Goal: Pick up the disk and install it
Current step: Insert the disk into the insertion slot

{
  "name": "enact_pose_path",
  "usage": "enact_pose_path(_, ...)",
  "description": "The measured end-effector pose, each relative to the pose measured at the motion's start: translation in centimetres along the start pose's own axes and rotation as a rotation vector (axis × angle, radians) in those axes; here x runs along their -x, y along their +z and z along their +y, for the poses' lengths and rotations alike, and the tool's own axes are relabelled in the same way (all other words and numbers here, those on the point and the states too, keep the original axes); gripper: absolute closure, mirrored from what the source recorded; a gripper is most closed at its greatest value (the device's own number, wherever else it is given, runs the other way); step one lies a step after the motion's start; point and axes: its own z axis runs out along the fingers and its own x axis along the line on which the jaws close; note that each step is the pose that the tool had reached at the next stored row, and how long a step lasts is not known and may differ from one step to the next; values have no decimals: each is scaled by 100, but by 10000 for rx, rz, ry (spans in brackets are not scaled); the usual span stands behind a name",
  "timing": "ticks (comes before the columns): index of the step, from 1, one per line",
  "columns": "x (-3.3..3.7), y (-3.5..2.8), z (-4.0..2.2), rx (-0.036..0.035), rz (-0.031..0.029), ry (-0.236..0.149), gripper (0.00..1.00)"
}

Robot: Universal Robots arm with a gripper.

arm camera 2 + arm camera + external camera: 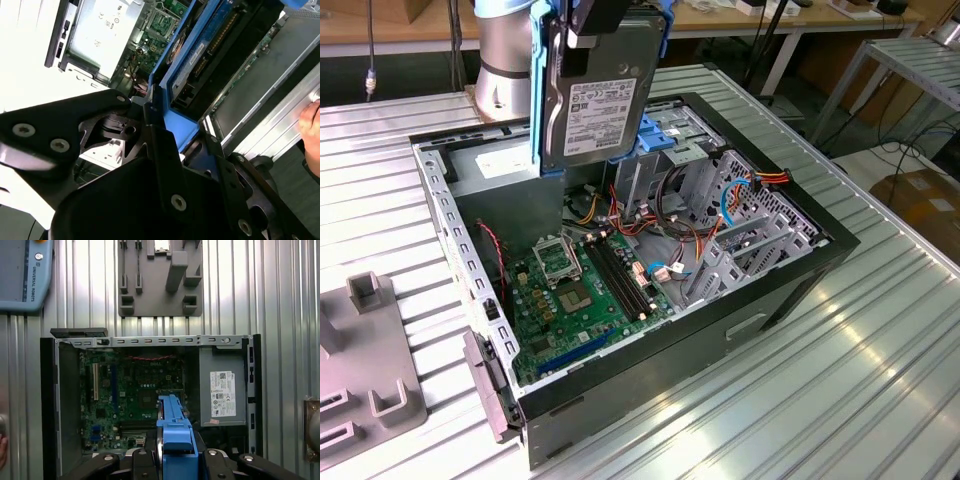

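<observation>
The disk (600,95), a silver hard drive with a white label in a blue bracket, hangs upright above the back of the open computer case (790,280). My gripper (592,28) is shut on its top edge. In the first wrist view the bracket's blue edge (174,432) points down over the motherboard (132,385), with my gripper (175,462) around it. In the second wrist view the black fingers (160,150) clamp the blue bracket (175,117), and the disk's dark circuit side (220,55) is seen edge-on.
Inside the case are a grey power supply (222,392), cables and a metal drive cage (740,215) with a blue latch (670,135). A grey fixture plate (160,277) and a teach pendant (22,275) lie on the ribbed table. A person's hand (311,132) rests nearby.
</observation>
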Motion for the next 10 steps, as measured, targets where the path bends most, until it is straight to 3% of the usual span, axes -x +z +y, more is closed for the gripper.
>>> enact_pose_path(4, -41, -1, -4, -1, -1, 0, 63)
enact_pose_path(10, -216, -3, -13, 0, -1, 1, 63)
